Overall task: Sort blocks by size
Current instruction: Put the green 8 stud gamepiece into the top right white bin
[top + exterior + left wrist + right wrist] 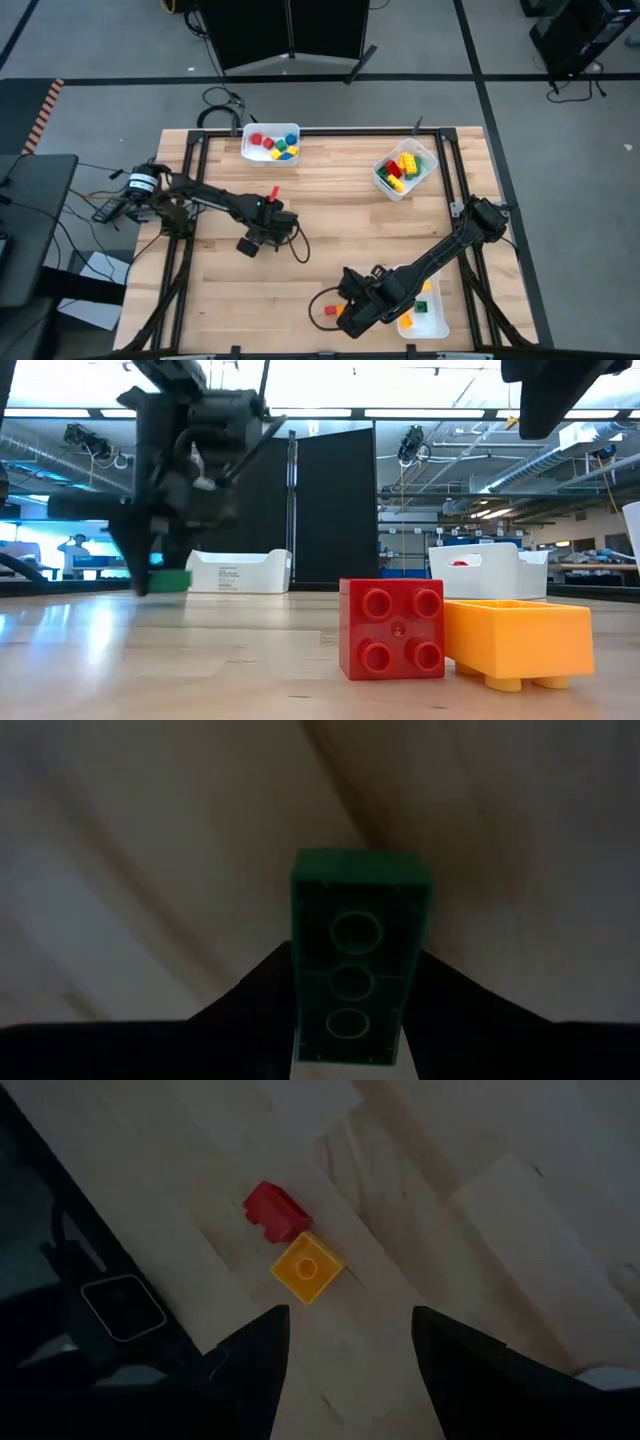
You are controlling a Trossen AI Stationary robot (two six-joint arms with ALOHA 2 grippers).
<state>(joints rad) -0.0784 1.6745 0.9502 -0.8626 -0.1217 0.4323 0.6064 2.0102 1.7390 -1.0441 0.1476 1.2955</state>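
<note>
We could read no writing. Three white bins (299, 130) held mixed blocks. The left gripper (160, 575) pinched a green block (358, 970) mid-table; the right gripper (345, 1342) hung wide above red (273, 1210) and orange blocks (307, 1267).

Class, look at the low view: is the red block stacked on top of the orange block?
No. The red block stands on the table beside the orange block.

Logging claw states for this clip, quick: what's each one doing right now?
Left claw: around a green brick; a firm grip cannot be told.
Right claw: open, empty, above the red brick and orange brick.
</note>
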